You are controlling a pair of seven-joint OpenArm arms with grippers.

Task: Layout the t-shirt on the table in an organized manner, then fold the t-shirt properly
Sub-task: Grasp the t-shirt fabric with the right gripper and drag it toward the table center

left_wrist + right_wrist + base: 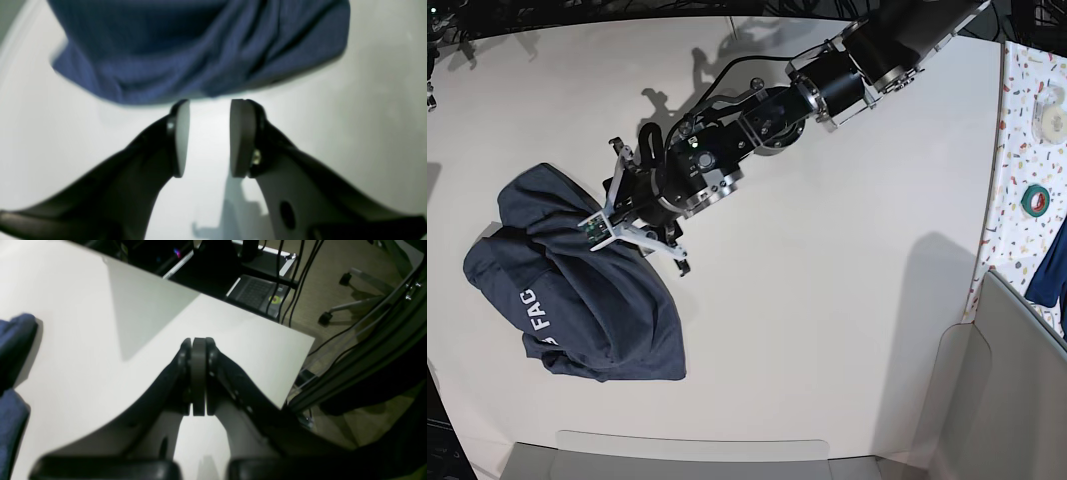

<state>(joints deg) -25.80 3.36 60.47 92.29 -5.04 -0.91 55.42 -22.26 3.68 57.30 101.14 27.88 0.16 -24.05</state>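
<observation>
- Your t-shirt (597,300) is sitting in a bunched-up heap on the table (827,300), toward the left side of the base view, nowhere near flat. It's draped in thick folds with one rounded lobe sticking out on its far-left side.
- You can read white letters "FAC" on the lower-left part of the t-shirt, running sideways along a fold. The rest of the print is tucked under.
- Your left gripper (206,136) is open: in the left wrist view the 2 pads have a clear strip of white table between them and no cloth in there. The t-shirt's rumpled edge lies well below the fingertips, not pinched. That view is a bit blurry, but the tips are clear of the fabric.
- In the base view that left arm reaches in from the upper right and its gripper sits over the t-shirt's upper-right edge.
- Your right gripper (199,376) is closed, pads pressed flat together with nothing between them. It hangs above bare table, well apart from the t-shirt, which only peeks in at the left edge of the right wrist view.
- Right of the t-shirt, past the table's edge, there's a speckled surface (1022,150) with a roll of green tape (1035,200) on it.
</observation>
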